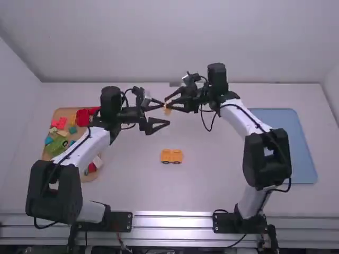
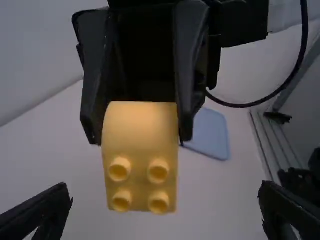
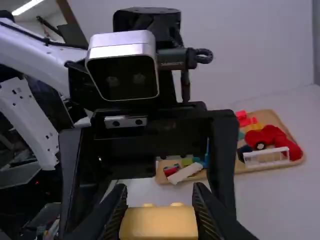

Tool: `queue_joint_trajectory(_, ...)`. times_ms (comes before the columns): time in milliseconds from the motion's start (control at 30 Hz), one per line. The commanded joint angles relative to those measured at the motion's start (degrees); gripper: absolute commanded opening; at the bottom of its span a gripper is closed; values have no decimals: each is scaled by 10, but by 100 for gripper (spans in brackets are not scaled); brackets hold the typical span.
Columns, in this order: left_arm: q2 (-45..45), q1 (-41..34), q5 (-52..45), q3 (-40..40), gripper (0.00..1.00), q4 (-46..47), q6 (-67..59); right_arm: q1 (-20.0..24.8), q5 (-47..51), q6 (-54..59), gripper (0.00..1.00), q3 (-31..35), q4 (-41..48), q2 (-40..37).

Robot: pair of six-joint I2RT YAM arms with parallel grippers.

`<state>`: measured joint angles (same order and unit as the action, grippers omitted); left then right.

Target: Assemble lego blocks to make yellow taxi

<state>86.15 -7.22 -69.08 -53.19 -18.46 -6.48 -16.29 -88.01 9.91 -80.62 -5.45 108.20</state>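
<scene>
A: Why hold that rounded, yellow plastic block (image 2: 139, 187) up there?

B: My right end effector (image 2: 140, 139) grips it by 2 opposite sides, which leaves its 4 studs free, facing my left arm. Held well above the white surface (image 1: 212, 182), it gives my other fingers room to get around it.

A: And the left end effector (image 1: 166, 112)?

B: Open, its fingers spread on either side of the block's line. I judge this to be a handover or a regrip, perhaps to turn the studs the right way for building.

A: Where is the rest of the taxi?

B: The yellow block base with dark wheels (image 1: 171, 155) sits on the surface between my arms, likely so either can reach it. Spare bricks lie to the left in the tan wooden tray (image 1: 63, 112). My guess: if I let go before the left closes, the block drops.
</scene>
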Motion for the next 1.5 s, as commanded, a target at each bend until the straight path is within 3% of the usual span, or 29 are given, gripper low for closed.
queue_joint_trajectory(0,2,1,-20,-9,97,-3,-4,-7,-14,7,23,-10,-3,0)
queue_joint_trajectory(100,2,1,-20,-9,91,-3,-4,-7,-3,11,23,-10,-1,0)
queue_joint_trajectory(233,2,1,-20,-9,74,-2,-4,-11,-2,11,23,-10,-1,0)
queue_joint_trajectory(267,2,1,-20,-9,64,-3,-4,-8,-2,11,23,-10,-1,0)
queue_joint_trajectory(433,2,1,-20,-9,56,-8,-4,-11,14,8,23,-10,-1,0)
queue_joint_trajectory(800,2,1,-21,-9,17,-26,11,-9,25,9,23,-9,-1,0)
queue_joint_trajectory(933,2,1,-20,-9,16,-29,11,-14,26,11,24,-9,-1,0)
queue_joint_trajectory(967,2,1,-20,-9,18,-29,11,-14,26,11,31,-9,-1,0)
queue_joint_trajectory(1000,2,1,-19,-9,17,-28,11,-12,30,10,53,-9,-3,0)
queue_joint_trajectory(1033,2,1,-18,-9,17,-27,11,-12,31,10,58,-10,-4,0)
queue_joint_trajectory(1067,2,1,-18,-9,14,-23,11,-9,41,8,71,-10,-7,0)
queue_joint_trajectory(1100,2,1,-18,-9,13,-18,11,-9,52,3,75,-11,-13,0)
queue_joint_trajectory(1133,2,1,-3,-9,9,-7,11,-7,83,-27,88,-11,-29,0)
queue_joint_trajectory(1167,2,1,0,-9,8,-5,11,-6,87,-31,88,-11,-32,0)
queue_joint_trajectory(1200,2,1,33,-9,8,20,11,1,133,-73,97,-11,-53,-1)
queue_joint_trajectory(1233,2,1,60,-9,7,40,11,7,173,-96,99,-11,-63,-2)
queue_joint_trajectory(1467,0,-18,257,-16,7,190,12,45,395,-110,99,-11,15,-49)
